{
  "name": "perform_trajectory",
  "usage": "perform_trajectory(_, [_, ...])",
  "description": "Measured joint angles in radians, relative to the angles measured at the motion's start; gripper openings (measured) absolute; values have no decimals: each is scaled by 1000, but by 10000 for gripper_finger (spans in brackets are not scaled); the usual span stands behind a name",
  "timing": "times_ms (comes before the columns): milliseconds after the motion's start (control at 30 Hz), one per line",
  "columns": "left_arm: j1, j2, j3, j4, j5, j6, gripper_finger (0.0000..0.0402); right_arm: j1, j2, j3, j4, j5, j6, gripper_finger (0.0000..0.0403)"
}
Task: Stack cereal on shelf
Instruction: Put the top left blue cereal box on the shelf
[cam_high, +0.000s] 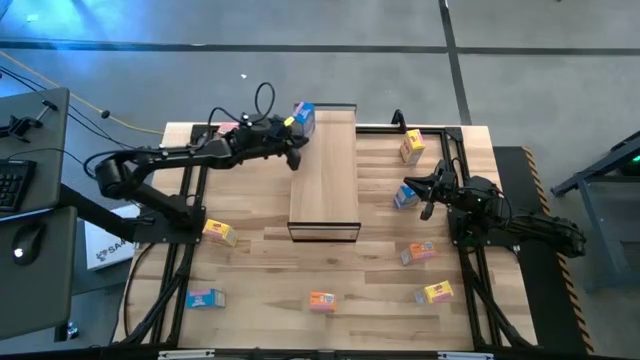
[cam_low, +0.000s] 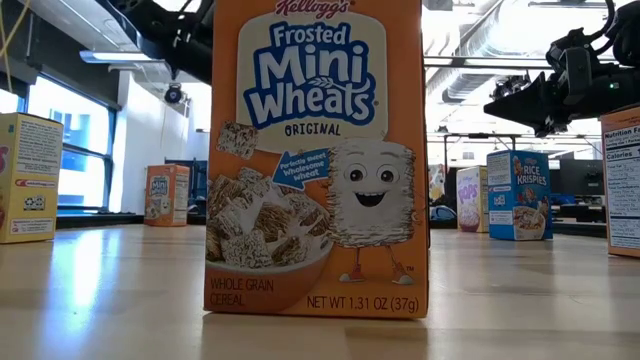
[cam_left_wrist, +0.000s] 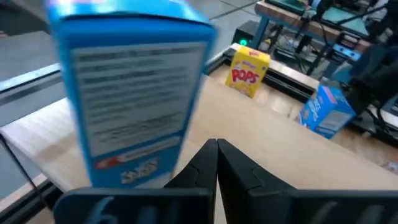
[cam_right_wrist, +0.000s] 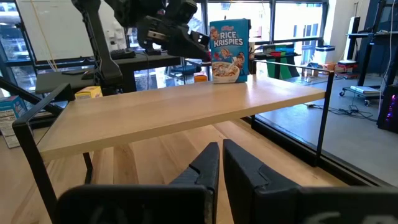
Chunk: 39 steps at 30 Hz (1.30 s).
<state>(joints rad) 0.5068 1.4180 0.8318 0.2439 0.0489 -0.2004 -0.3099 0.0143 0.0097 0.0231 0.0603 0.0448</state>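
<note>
Wide slatted wooden tabletop (cam_high: 260, 260) down there, pale planks running side to side, set on a grey concrete floor, and beyond it an open workshop with big windows, desks and exposed ducting overhead. The shelf (cam_high: 324, 175) sits mid-table, its long axis running away from the near edge toward the far edge, a flat light-wood deck on a thin dark frame. The left gripper (cam_high: 296, 155) hovers at the shelf's far-left corner with its fingers pressed together, nothing between them. Right in front of those tips stands the blue Rice Krispies box (cam_high: 304, 118), upright on the deck's far end, long axis vertical, a printed panel toward the left wrist camera and its front face toward the right arm. Over to the side, the right gripper (cam_high: 427, 197) waits above the table just right of the shelf, fingers together and empty, with a blue box (cam_high: 404, 196) close beside its tips and a yellow Pops box (cam_high: 411, 146) farther out toward the far edge. Other cereal lies scattered well clear of both grippers toward the near edge, including the orange Mini-Wheats box (cam_low: 316, 155) standing upright, front face square to the low camera.
</note>
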Motion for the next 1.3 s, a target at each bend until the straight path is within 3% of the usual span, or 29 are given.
perform_trajectory(600, [18, 110, 1, 223, -17, -7, 0, 0, 0, 0, 0, 0, 0, 13])
perform_trajectory(1300, [70, 124, 6, 277, -8, 29, 0, 0, 0, 0, 0, 0, 0, 13])
